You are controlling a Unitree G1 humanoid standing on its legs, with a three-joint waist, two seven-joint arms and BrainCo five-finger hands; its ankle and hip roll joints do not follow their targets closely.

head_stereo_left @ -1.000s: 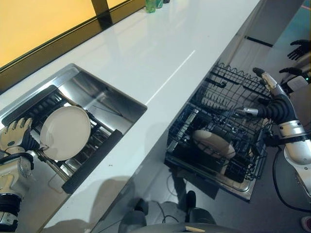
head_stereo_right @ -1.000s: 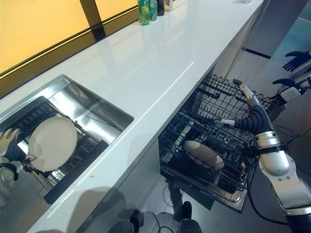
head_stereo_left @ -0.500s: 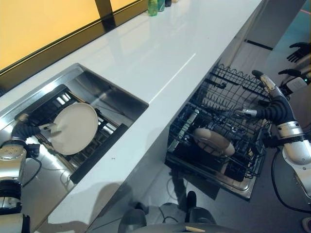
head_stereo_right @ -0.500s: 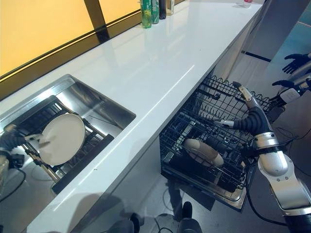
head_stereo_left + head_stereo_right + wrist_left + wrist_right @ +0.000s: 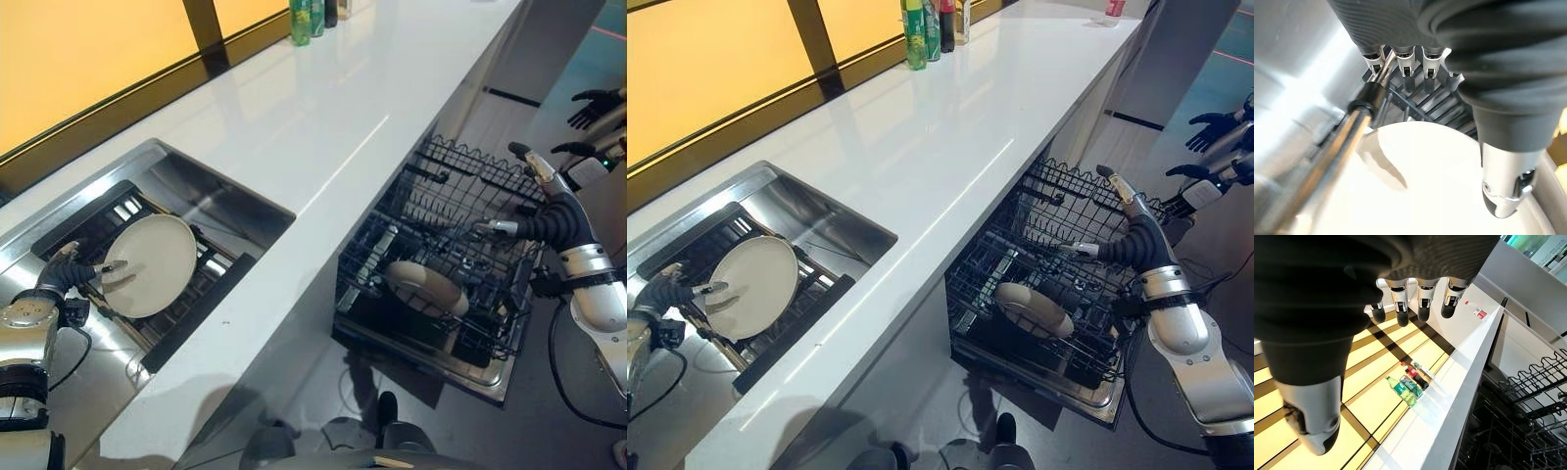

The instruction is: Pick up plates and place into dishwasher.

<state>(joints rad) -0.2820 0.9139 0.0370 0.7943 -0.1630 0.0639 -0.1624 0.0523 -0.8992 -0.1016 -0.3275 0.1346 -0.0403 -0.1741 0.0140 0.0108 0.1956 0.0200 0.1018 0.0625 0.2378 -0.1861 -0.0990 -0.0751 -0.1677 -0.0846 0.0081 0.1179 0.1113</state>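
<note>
Left thumb (image 5: 1506,196) lies across the face of the plate (image 5: 149,264), fingers (image 5: 1403,61) open just outside its left rim. That reads as an open hand astride the plate's edge, not a pinch. The left hand (image 5: 71,274) sits at the plate's nine o'clock. The plate stands tilted in the dark rack (image 5: 196,304) inside the sink (image 5: 245,201), which lies at nine o'clock on the white counter (image 5: 323,108).

Right hand (image 5: 1117,230) hangs over the dishwasher basket (image 5: 441,284) at three o'clock, fingers spread and relaxed, holding nothing. One plate is already slotted in that basket (image 5: 1031,308).

Now the lift. Best bet, judging from here: close the hand so thumb and fingers oppose each other squarely across the rim, then draw the plate straight up along its own tilt so it clears the rack bars without snagging. A grip this near the edge could let the plate swing; keep it close to vertical while carrying it toward three o'clock.
</note>
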